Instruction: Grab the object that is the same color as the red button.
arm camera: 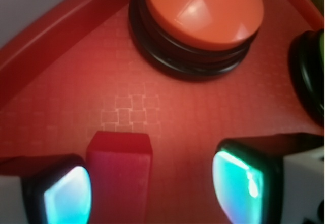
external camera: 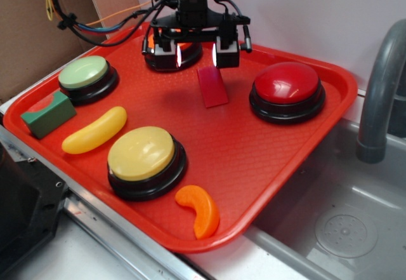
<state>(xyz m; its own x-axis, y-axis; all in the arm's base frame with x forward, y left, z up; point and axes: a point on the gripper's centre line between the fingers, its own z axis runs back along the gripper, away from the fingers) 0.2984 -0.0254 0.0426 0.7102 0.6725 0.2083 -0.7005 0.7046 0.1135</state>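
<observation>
Approaching step: tool (external camera: 196,54) hovered with jaws spread, empty, over red block (external camera: 212,86) lying flat on tray (external camera: 266,166), left of red button (external camera: 287,83). Next: descend, centre, close.

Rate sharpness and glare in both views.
Exterior: sharp, soft highlight on the red button, faint shadow under the pincer. Wrist: close finger pads blurred and glowing cyan; red block soft; orange button shows glare.
</observation>
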